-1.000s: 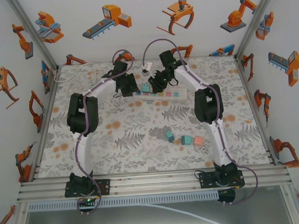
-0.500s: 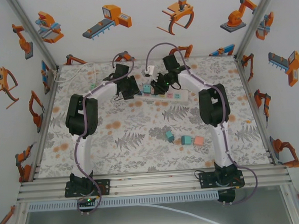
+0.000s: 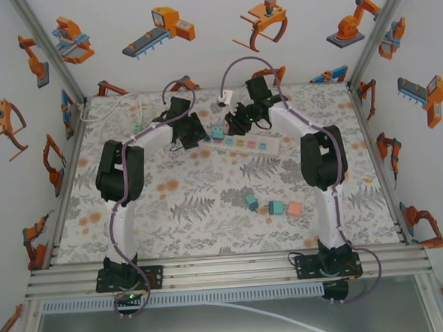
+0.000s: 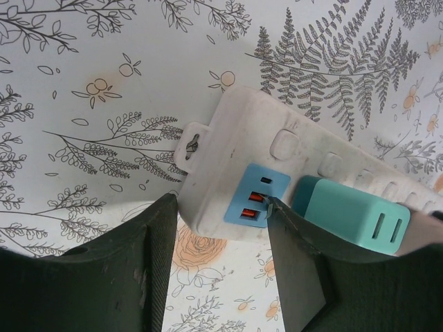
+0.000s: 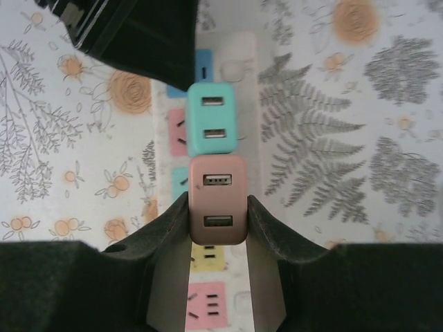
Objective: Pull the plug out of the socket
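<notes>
A white power strip point(image 3: 254, 144) with coloured sockets lies at the back of the table. My right gripper point(image 5: 217, 204) is shut on a pink plug point(image 5: 217, 180), which hangs over the strip point(image 5: 246, 62) next to a teal plug point(image 5: 212, 128). The pink plug's pins are hidden. My left gripper point(image 4: 220, 207) stands open at the strip's end point(image 4: 263, 145). Its right fingertip point(image 4: 273, 207) touches the blue socket point(image 4: 252, 197) and its left fingertip sits by the strip's corner. In the top view the right gripper point(image 3: 238, 123) and left gripper point(image 3: 198, 135) are close together.
Three loose plugs point(image 3: 275, 207) lie in the middle of the table, nearer the arm bases. My right arm's white wrist camera on a cable hangs behind the strip. The enclosure walls stand close at the back and sides.
My right gripper has moved up a little with the pink plug in it. The left gripper's jaws have widened slightly at the strip's end.
</notes>
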